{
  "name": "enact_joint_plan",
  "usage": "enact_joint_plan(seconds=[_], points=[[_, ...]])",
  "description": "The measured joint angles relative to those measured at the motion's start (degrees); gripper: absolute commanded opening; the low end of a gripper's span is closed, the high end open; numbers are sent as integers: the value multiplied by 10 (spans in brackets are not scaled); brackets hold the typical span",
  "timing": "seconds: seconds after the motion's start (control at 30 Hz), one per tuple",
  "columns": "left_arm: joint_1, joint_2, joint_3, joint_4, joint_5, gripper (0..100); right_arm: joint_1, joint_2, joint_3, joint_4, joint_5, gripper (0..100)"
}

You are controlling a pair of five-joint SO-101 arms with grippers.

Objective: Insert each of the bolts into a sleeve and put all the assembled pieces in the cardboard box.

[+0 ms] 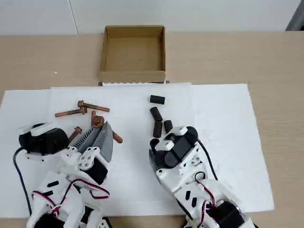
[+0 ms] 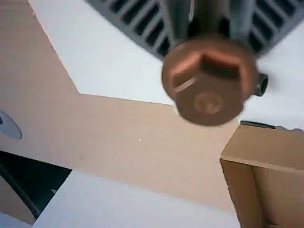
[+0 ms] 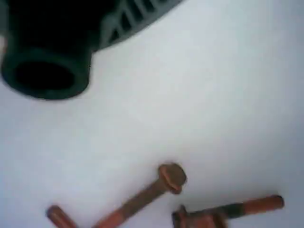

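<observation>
My left gripper [image 1: 99, 129] is shut on a copper bolt [image 1: 97, 121] near the left of the white sheet; its hex head [image 2: 206, 88] sits between the grey fingers [image 2: 175, 19]. Three loose bolts [image 1: 93, 107] [image 1: 70, 112] [image 1: 75, 133] lie beside it, and another bolt end [image 1: 117, 138] pokes out by the fingers. My right gripper [image 1: 153, 145] is at mid-sheet, shut on a black sleeve [image 3: 45, 71]. Loose sleeves [image 1: 157, 99] [image 1: 156, 113] [image 1: 157, 128] lie just beyond it. The open cardboard box [image 1: 133, 76] stands at the back.
The white paper sheet [image 1: 223, 123] covers the wooden table [image 1: 237, 57]; its right edge is bare. The box corner [image 2: 266, 161] lies ahead of the left gripper. Bolts [image 3: 147, 192] [image 3: 228, 211] lie across from the right gripper.
</observation>
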Motion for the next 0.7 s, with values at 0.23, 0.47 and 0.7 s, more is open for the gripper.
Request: enact_joint_plan(seconds=[0.23, 0.47, 0.7], points=[[15, -4, 2, 0, 69, 6, -40, -1, 38, -47, 8, 3], [70, -4, 2, 0, 72, 6, -54, -1, 53, -60, 46, 3], [77, -4, 2, 0, 72, 6, -54, -1, 53, -60, 78, 3]])
